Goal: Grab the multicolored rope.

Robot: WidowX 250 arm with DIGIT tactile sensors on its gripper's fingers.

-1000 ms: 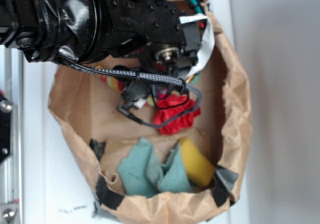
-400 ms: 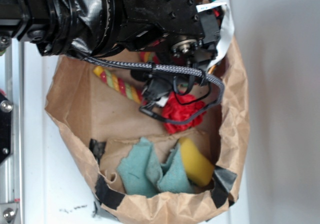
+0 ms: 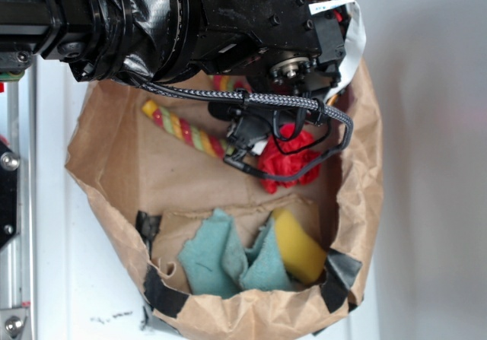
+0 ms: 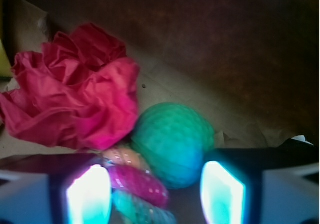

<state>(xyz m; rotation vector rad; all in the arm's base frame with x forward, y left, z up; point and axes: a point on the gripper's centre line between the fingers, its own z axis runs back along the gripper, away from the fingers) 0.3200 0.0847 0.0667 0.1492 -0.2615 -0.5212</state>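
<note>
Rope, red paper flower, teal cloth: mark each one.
rope (image 3: 185, 129), exterior view, striped stretch left of the arm
red paper flower (image 4: 75, 103), wrist view, crumpled middle
teal cloth (image 3: 217, 258), exterior view, left fold

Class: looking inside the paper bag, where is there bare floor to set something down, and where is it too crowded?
Bare bag floor lies left of the rope, above the teal cloth. It is crowded on the right: the red paper flower, green ball and rope sit bunched under the gripper. The cloth and yellow sponge fill the lower part.

white tabletop (image 3: 53, 264) with a metal rail (image 3: 11, 226) along its left edge.
</note>
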